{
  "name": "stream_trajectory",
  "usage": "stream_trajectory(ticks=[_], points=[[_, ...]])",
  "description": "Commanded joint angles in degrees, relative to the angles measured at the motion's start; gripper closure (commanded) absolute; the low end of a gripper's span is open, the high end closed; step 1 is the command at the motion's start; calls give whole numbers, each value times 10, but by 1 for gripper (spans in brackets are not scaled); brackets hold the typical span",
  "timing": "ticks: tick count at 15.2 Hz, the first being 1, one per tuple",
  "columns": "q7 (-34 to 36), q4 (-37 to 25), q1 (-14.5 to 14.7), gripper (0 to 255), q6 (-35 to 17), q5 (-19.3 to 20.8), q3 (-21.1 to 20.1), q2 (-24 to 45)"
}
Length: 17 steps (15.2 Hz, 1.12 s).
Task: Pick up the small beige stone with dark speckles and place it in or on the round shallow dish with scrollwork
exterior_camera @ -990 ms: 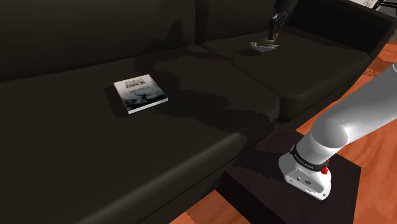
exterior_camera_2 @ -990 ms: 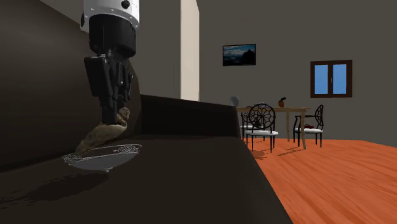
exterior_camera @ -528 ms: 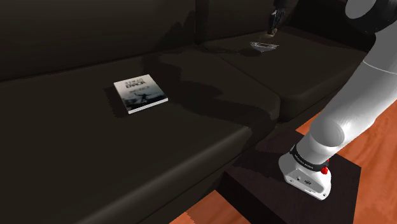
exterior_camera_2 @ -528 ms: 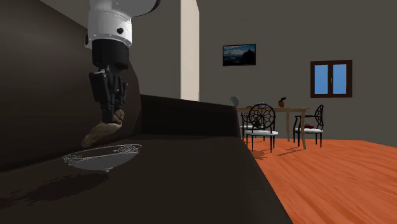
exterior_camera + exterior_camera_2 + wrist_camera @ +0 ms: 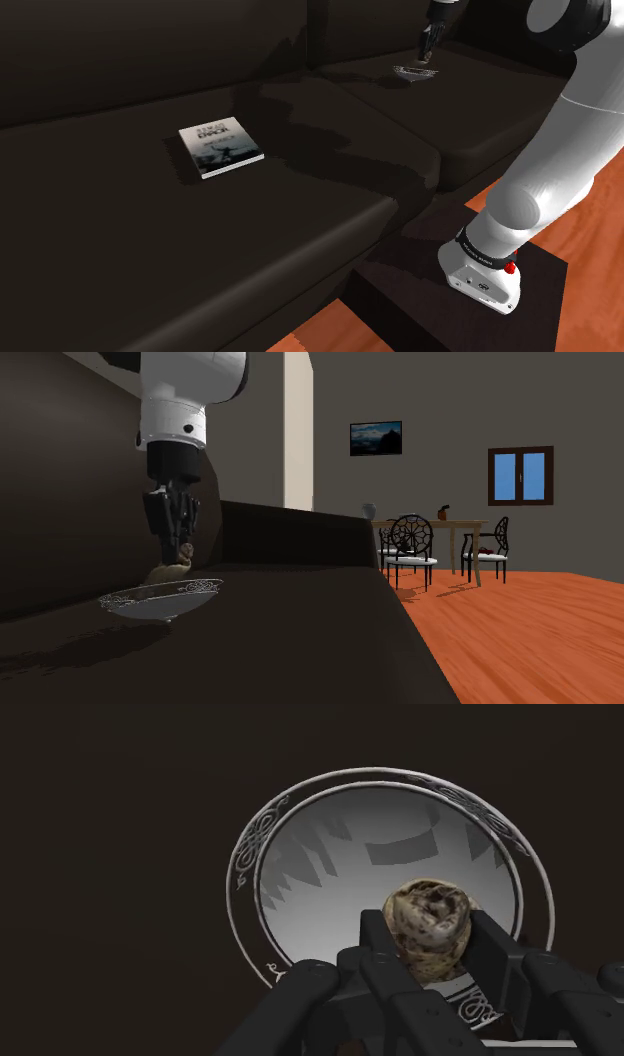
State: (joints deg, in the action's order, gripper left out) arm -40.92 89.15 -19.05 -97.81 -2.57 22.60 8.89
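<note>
Arm [image 5: 580, 130] outstretched; tool [image 5: 433, 940] points down, clasping stone [image 5: 428, 916].

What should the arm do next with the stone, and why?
Probably ease down slightly and open the gripper. It clasps the stone right over the bowl of the dish, and in the second exterior view the stone hangs just above the dish's rim, so letting go there should drop it inside.
</note>
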Motion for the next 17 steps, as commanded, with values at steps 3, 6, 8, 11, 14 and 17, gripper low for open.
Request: stream_trajectory(ticks=[3, 6, 8, 11, 14, 17], points=[[1, 34, 2, 255, -33, 0, -1, -1], [1, 53, 2, 255, -51, 0, -1, -2], [1, 52, 2, 255, -51, 0, -1, -1], [1, 52, 3, 255, -51, 0, -1, -1], [1, 53, 3, 0, -52, 0, -1, -2], [1, 53, 2, 0, -51, 0, 0, -2]])
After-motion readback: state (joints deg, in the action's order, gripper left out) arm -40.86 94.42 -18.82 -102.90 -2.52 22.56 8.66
